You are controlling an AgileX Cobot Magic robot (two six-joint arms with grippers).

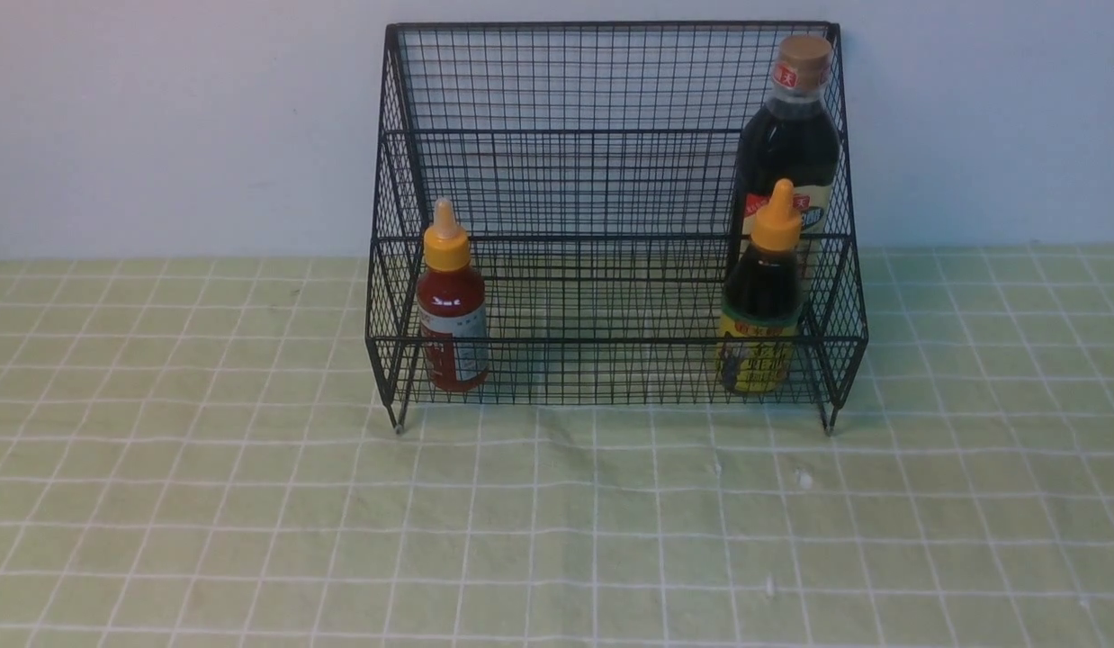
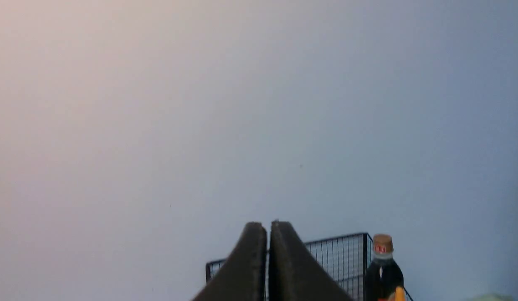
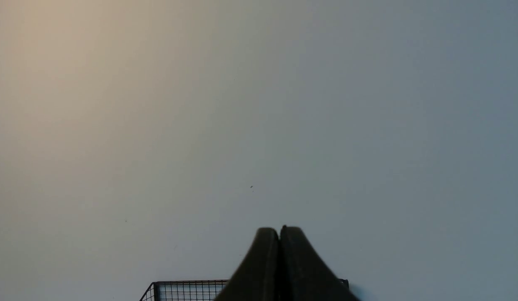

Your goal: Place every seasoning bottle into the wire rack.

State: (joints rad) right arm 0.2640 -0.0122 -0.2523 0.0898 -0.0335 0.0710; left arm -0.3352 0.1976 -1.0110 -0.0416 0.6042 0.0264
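The black wire rack [image 1: 611, 162] stands at the back of the table against the wall. The small red-sauce bottle [image 1: 451, 306] stands upright in its lower tier at the left. The small dark bottle with a yellow label [image 1: 762, 301] stands in the lower tier at the right. The tall dark bottle with a tan cap [image 1: 791, 144] stands behind it on the upper tier. Neither arm shows in the front view. My left gripper [image 2: 268, 228] is shut and empty, pulled back, with the rack [image 2: 338, 259] and tall bottle [image 2: 383, 267] beyond it. My right gripper [image 3: 279, 232] is shut and empty, with the rack top [image 3: 183, 289] beyond.
A pale green tablecloth with a white grid [image 1: 557, 540] covers the table in front of the rack. A plain light wall [image 1: 161, 117] rises behind the rack.
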